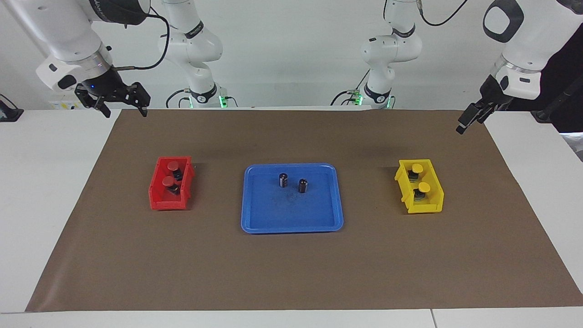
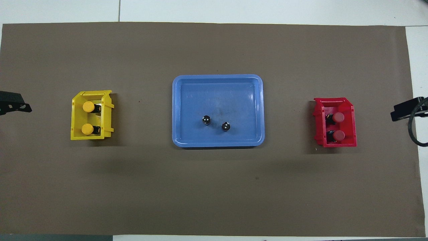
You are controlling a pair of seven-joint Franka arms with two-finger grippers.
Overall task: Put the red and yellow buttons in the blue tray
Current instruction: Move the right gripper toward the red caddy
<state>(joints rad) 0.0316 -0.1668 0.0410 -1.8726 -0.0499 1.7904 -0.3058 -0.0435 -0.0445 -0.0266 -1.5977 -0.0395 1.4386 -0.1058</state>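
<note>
The blue tray was set mid-table on brown paper before a white wall; the left gripper and right gripper were held aloft, fingers apart.

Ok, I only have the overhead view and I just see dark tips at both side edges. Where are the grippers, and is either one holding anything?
Observer: The right gripper hangs in the air above the middle of the brown mat's short edge nearest the right arm, with its jaws open and empty.
Operator: And the left one?
Observer: The left gripper is raised too, over the mat's edge at the left arm's end, and it is holding nothing.
Operator: Are those two dark things in the tray standing or lying?
Observer: Both dark cylinders stand upright on the blue tray.
</note>
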